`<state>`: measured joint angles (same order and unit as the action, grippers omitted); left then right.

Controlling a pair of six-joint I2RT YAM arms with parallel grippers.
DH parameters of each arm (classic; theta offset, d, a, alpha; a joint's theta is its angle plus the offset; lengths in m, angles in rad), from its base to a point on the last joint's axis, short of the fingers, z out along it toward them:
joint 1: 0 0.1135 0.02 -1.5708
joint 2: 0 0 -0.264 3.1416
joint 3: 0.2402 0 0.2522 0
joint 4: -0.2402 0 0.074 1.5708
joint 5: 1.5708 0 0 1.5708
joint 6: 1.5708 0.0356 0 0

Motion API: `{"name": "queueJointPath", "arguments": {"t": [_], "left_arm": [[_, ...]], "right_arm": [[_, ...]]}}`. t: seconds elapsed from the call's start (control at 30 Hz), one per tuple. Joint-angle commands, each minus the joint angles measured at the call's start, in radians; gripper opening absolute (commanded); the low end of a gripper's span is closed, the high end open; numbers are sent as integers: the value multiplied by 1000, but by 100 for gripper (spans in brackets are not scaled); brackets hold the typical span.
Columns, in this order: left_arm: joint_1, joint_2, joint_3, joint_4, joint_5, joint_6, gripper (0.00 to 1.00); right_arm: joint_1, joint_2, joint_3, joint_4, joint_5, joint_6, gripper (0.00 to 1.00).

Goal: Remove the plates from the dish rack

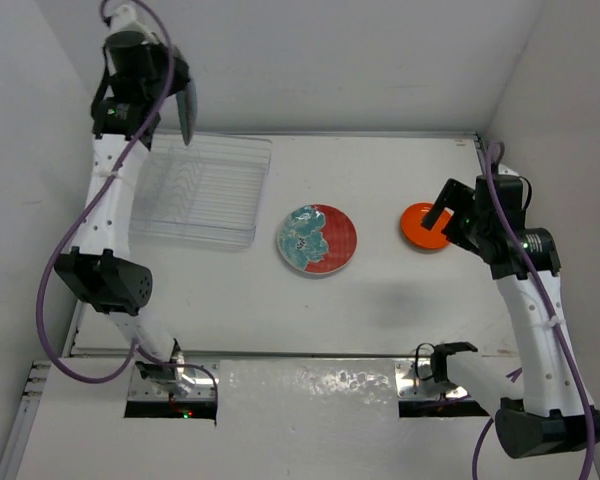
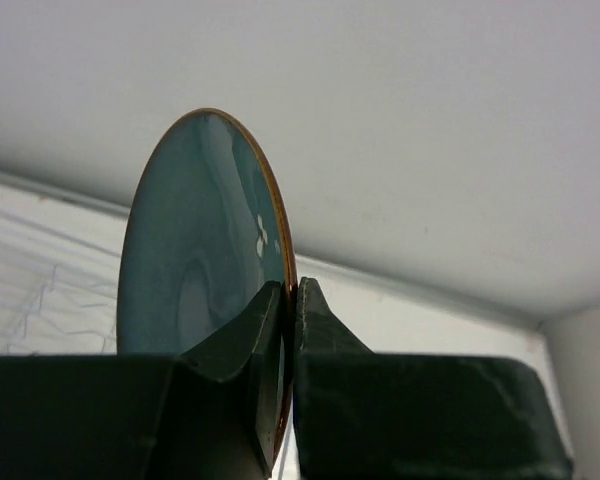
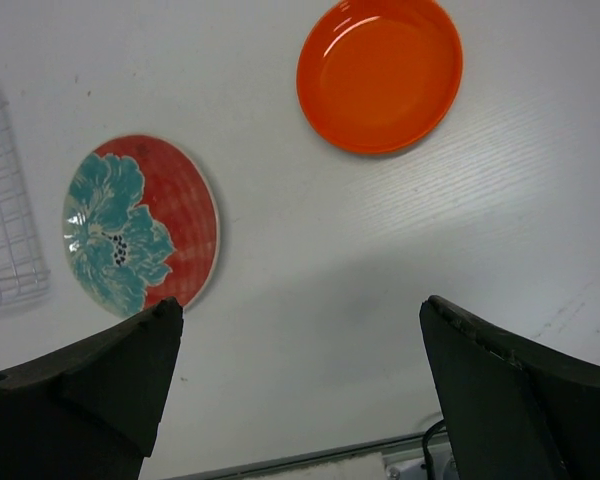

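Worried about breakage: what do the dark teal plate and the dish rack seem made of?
The dark teal plate: probably glazed ceramic, given its glossy swirled face and brown rim. The dish rack: thin pale wire grid, likely coated metal, though plastic is possible.

Lit brightly and evenly from above, in diffuse white light with no hard-edged shadows. Laid just 1 faint grey smudge of shade on the white tabletop (image 1: 410, 300). Threw mottled glare off the shiny metal strip along the near edge (image 1: 310, 385). Caught 2 small white glints on the glossy dark teal round plate (image 2: 205, 260), sharp at its rim, while leaving the black left-gripper fingers (image 2: 245, 335) underexposed and soft. Spread a mild sheen across the glossy orange round plate (image 3: 380, 75); blurred the dark right-gripper fingers (image 3: 90, 385) at the bottom corners.
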<state>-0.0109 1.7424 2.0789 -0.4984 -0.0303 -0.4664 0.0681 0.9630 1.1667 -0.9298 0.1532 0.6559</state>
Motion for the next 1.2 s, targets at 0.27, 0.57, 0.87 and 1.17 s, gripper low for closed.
{"name": "queueJointPath", "arguments": {"t": [0.27,0.57,0.87,1.17], "left_arm": [[-675,-9,0,118,-299,603,0],[-928,34,-175,181,-463,747,0],[-983,8,-391,293,-550,828,0],[-994,-4,-497,333,-568,841,0]], "right_arm": [[-1,-13,359,-208,308,21,99],[-1,-23,544,-291,367,-1,99],[-1,-30,538,-296,358,-2,99],[-1,-35,519,-274,341,-12,99]]}}
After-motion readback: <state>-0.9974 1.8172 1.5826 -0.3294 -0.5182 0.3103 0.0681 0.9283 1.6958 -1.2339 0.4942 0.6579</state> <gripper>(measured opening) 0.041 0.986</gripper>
